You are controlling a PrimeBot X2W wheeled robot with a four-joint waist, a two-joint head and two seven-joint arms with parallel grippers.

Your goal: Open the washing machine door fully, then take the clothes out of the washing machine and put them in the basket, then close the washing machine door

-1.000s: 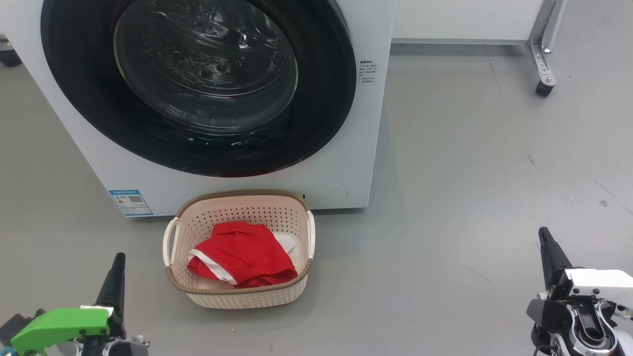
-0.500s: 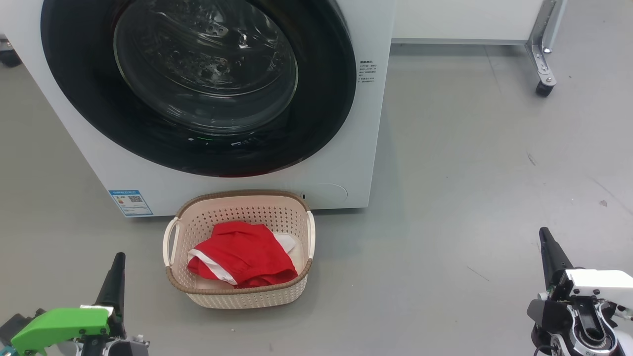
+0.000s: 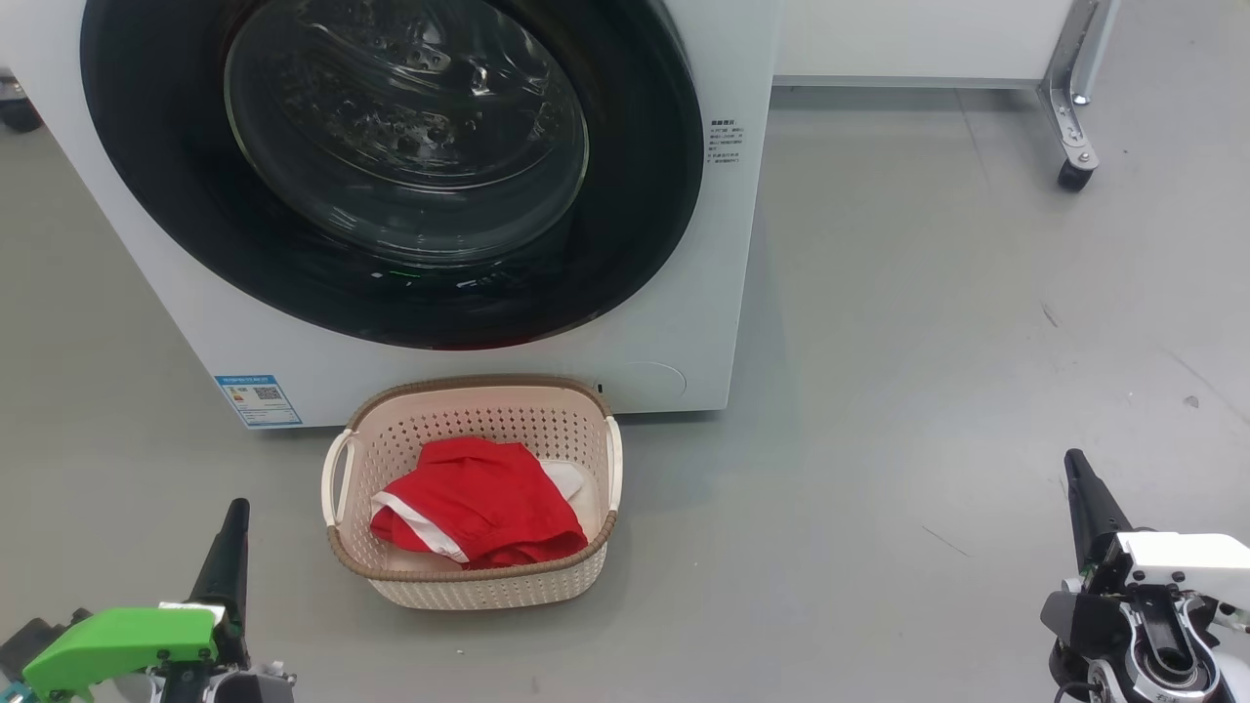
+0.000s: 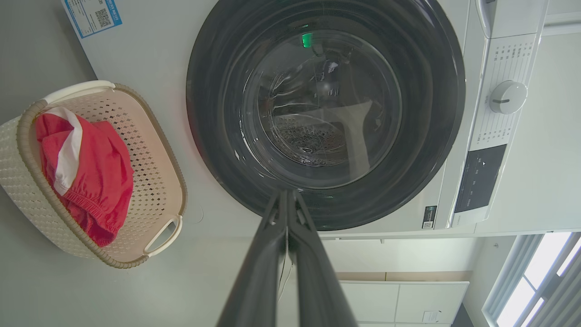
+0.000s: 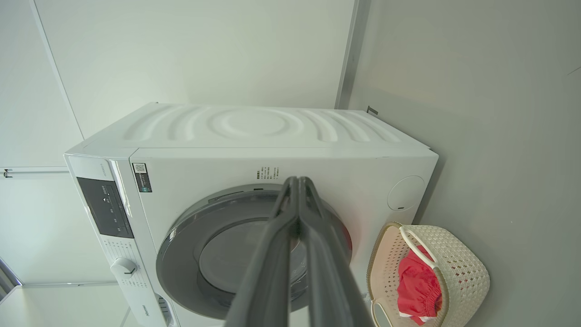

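The white washing machine point(image 3: 728, 244) stands ahead with its black-rimmed door point(image 3: 146, 205) lying shut, flat against the front. The glass bowl point(image 4: 317, 104) shows a bare drum behind it. On the floor before the machine, the cream basket point(image 3: 488, 586) holds the red clothes point(image 3: 479, 503) with white trim. My left gripper point(image 3: 234, 508) points up at the lower left, shut and holding nothing, well short of the basket. My right gripper point(image 3: 1072, 459) is at the lower right, also shut and holding nothing. Both wrist views show the fingers point(image 4: 290, 213) point(image 5: 297, 200) pressed together, aimed at the door.
Grey floor spreads to the right of the machine. A white cabinet on a metal leg with a castor point(image 3: 1074, 176) stands at the back right. The control panel and dial point(image 4: 507, 96) sit on the machine's top band.
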